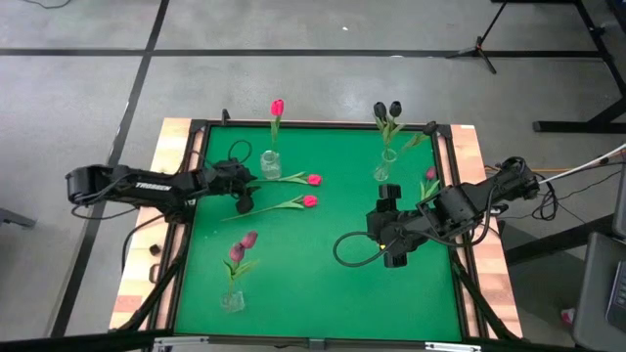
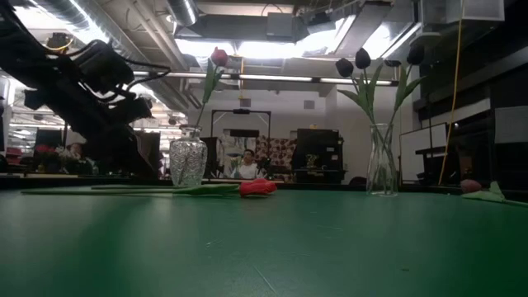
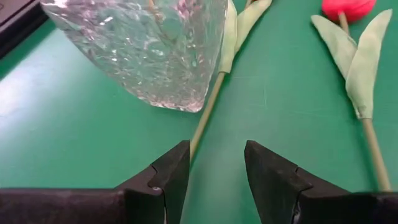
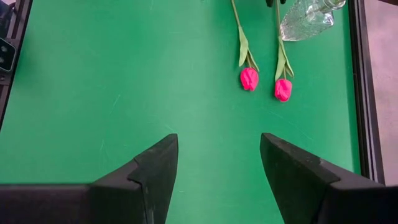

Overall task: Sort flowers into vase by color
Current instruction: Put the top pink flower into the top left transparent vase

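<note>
Your left gripper (image 1: 243, 200) sits at the mat's (image 1: 313, 274) 9 o'clock side, just beside the cut-glass vase (image 1: 270, 164). Its fingers (image 3: 168, 174) stand partly open with nothing between them; the wrist view shows a stem running past the left fingertip, not pinched.

Two loose pink tulips lie flat near the middle. The far tulip (image 1: 293, 180) runs almost 9-to-3 o'clock, head at 3. The near tulip (image 1: 279, 206) has its long axis tilted, head toward 2 o'clock and stem end toward 8.

One pink tulip (image 1: 276, 108) stands upright in the cut-glass vase at 11 o'clock. Black tulips (image 1: 387, 110) stand in the slim vase (image 1: 384, 166) at 1 o'clock. Maroon tulips (image 1: 242, 246) stand in the vase (image 1: 233, 299) at 7 o'clock.

Your right gripper (image 1: 389, 227) waits at 3 o'clock, jaws wide and empty, aimed at 9.
</note>
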`<control>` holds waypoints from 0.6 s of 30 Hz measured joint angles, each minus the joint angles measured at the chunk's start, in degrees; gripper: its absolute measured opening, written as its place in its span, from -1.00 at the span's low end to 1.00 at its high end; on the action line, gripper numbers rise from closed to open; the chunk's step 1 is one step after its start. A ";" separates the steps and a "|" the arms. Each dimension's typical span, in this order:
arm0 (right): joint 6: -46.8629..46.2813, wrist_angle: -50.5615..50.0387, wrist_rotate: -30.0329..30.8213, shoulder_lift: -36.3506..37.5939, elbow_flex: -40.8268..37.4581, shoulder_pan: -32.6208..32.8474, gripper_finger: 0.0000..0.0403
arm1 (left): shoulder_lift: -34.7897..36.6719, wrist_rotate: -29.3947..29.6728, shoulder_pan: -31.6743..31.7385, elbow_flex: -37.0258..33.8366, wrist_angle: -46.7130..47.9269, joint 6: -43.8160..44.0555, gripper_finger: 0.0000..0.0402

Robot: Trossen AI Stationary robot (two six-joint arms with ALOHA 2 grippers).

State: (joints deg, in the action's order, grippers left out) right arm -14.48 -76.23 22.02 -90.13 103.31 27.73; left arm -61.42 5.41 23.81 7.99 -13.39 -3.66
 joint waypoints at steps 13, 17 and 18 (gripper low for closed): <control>-0.08 0.11 0.02 0.00 0.00 0.00 0.13 | -7.62 4.54 0.07 0.73 -6.57 -2.80 -0.25; -0.11 0.11 0.02 0.00 0.00 0.00 0.13 | -7.62 4.58 0.07 2.59 -6.14 -1.66 -0.25; -0.11 0.11 0.02 0.00 0.00 0.00 0.13 | -7.62 4.59 0.08 3.14 -5.78 -2.28 -0.25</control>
State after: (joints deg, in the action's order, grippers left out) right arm -14.59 -76.12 22.04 -90.13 103.31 27.73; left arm -69.04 10.00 23.90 11.13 -19.17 -5.94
